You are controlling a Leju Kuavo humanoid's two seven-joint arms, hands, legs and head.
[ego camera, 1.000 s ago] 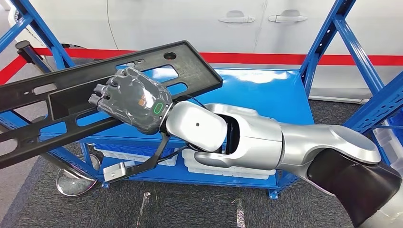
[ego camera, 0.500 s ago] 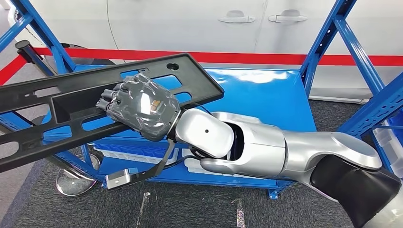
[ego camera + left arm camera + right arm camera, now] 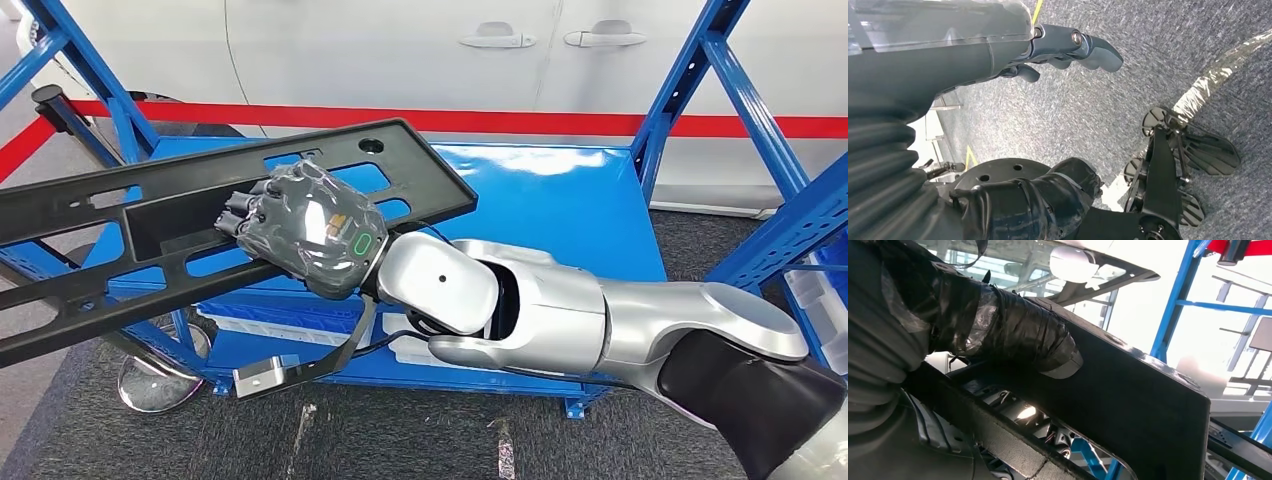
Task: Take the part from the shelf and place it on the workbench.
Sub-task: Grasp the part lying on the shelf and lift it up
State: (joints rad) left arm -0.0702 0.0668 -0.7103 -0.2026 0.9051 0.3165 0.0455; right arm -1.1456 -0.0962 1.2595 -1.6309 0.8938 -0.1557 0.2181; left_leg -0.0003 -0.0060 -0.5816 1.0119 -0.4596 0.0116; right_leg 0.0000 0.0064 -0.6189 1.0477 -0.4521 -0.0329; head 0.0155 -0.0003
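Part (image 3: pixel 150 240), a long black plastic frame with rectangular cut-outs and a round hole near its far end, is grasped by the right robot hand (image 3: pixel 305 228), whose fingers (image 3: pixel 238 212) curl over a bar in the frame's middle stretch. In the right wrist view the thick taped thumb (image 3: pixel 1023 337) presses against the frame's dark underside (image 3: pixel 1128 405). That robot hand is wrapped in clear film and shows a small green light on its back; behind it the silver right arm (image 3: pixel 560 310) runs down toward the lower right corner of the head view, with a black cable and a small metal block (image 3: pixel 262 377) hanging under the wrist. The part is held in the air, tilted, its holed end over the blue shelf (image 3: pixel 560 200) and its other end running out past the left edge of the head view, above the dark grey carpet (image 3: pixel 400 440). Blue uprights (image 3: pixel 700 80) stand at the shelf's sides, white trays (image 3: pixel 470 355) lie on the level below, and a white car body with door handles (image 3: pixel 550 38) and a red stripe stands behind. The left robot hand (image 3: pixel 1068 47) hangs over carpet, its fingers loosely bent and apart, holding nothing.
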